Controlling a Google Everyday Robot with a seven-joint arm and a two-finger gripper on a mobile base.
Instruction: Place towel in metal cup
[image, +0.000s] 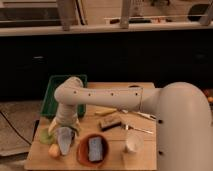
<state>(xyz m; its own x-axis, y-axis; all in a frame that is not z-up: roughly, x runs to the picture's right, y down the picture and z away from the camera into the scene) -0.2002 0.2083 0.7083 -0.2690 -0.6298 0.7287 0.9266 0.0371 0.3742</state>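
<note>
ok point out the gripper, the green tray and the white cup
gripper (65, 146): camera view, its lower end, front left of table (116, 160)
green tray (50, 97): camera view, its left wall
white cup (133, 147): camera view, its side wall

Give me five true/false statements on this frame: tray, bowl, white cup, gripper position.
1. The green tray sits at the back of the table, on the picture's left. True.
2. The red bowl is empty. False: a grey-blue item lies in it.
3. The white cup stands upright, picture-right of the red bowl. True.
4. The gripper hangs over the white cup. False: it is low at the table's front left, on the far side of the bowl from the cup.
5. A small yellow object lies near the front-left edge, beside the gripper. True.
</note>
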